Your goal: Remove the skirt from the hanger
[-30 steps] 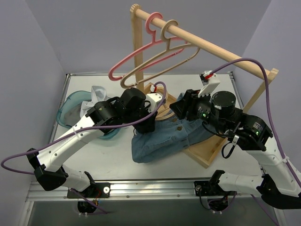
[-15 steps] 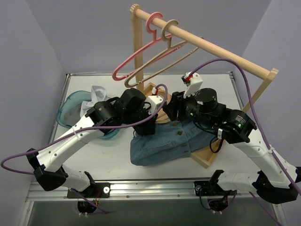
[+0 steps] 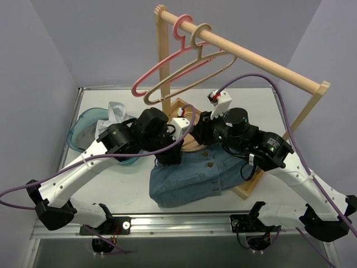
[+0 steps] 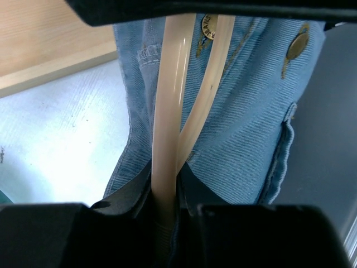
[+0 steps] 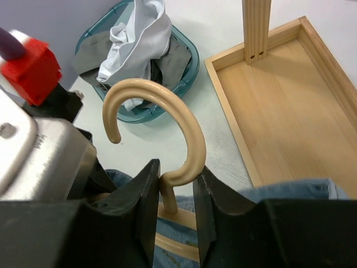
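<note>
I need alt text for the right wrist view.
Black fingers of the right gripper pinch the neck of a beige plastic hanger hook above a blue denim skirt. Behind lie a teal plastic basket of clothes and a wooden tray.

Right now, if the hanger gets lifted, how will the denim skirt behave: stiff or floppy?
Probably floppy: the skirt lies rumpled and draped over the tray edge. Likely heavyish for cloth: thick denim with metal buttons. Rough weave: unlikely to slip off the hanger freely.
</note>
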Controlling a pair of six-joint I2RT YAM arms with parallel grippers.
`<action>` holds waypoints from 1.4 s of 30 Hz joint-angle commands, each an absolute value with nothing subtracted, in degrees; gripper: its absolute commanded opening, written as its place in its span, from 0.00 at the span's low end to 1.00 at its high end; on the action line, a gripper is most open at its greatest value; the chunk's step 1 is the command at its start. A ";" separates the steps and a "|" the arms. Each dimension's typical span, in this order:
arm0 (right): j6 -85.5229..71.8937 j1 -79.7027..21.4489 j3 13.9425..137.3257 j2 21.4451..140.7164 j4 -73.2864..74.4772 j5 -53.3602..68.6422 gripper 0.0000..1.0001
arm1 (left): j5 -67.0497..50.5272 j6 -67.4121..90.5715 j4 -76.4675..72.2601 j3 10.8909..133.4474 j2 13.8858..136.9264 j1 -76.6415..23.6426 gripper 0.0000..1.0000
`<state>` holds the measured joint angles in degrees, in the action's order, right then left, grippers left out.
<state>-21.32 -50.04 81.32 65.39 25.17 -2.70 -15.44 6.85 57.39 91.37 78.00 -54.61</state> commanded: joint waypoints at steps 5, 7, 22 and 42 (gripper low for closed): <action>-22.41 -50.27 77.70 63.99 21.54 -3.60 0.00 | -20.48 7.64 46.67 91.50 71.72 -53.18 0.10; -22.76 -50.27 76.99 62.50 21.53 -5.18 0.00 | -19.78 7.82 46.23 90.97 71.11 -53.09 0.37; -24.96 -50.36 76.99 53.79 26.01 -7.56 0.00 | -18.90 8.70 42.19 81.56 63.10 -52.29 0.89; -25.40 -50.36 82.44 54.76 24.96 -6.06 0.00 | -23.82 10.20 40.43 77.70 64.51 -52.29 0.82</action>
<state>-25.78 -50.30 79.00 56.07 29.10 -5.69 -22.15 10.09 43.00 78.04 64.42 -52.66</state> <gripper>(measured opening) 0.186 0.818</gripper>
